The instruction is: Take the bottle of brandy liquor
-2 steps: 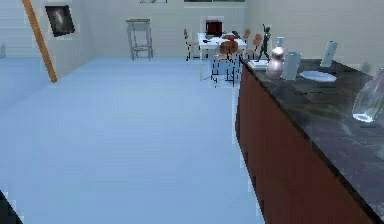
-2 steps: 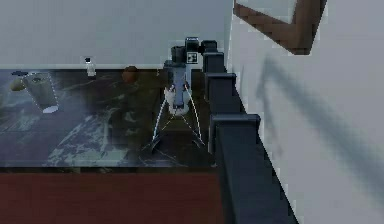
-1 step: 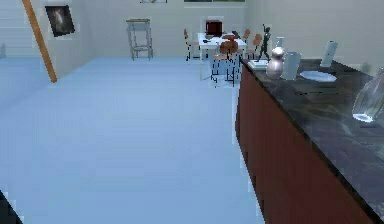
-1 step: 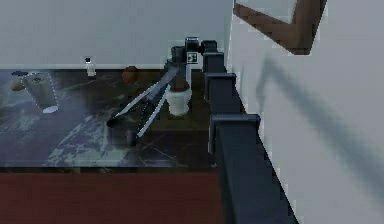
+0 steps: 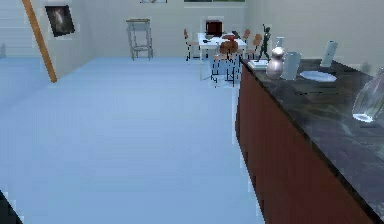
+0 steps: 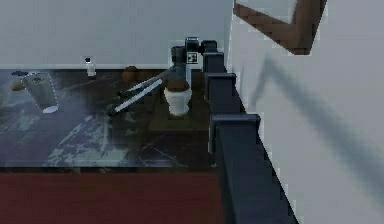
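a dark two-fingered end effector (image 6: 121,105) is seen at a dark marbled desk (image 6: 60,145), near a pale rounded vessel (image 6: 178,96); whether anything is held cannot be told.

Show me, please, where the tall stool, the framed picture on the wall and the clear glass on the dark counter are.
tall stool (image 5: 139,36): forward view, its legs below the seat.
framed picture (image 5: 60,19): forward view, middle of its dark canvas.
clear glass (image 6: 44,92): arm side view, middle of its body.
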Robot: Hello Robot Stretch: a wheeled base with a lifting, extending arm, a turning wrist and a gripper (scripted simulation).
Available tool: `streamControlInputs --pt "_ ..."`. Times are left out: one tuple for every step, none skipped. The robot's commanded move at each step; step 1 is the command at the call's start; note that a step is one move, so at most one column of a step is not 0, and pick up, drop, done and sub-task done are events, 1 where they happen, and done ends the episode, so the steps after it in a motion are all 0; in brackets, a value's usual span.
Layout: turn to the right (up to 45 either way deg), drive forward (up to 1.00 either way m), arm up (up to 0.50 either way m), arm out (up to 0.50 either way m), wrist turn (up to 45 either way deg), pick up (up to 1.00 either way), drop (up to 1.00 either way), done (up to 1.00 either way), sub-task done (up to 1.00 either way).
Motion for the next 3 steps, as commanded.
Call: streamControlInputs --pt "0.0 0.0 0.0 0.0 45.0 0.0 0.0 0.0 0.0" --pt "0.0 0.0 0.0 0.0 42.0 0.0 0.0 0.0 0.0" --pt "0.0 0.0 0.0 0.0 0.0 1.0 0.0 0.0 0.0"
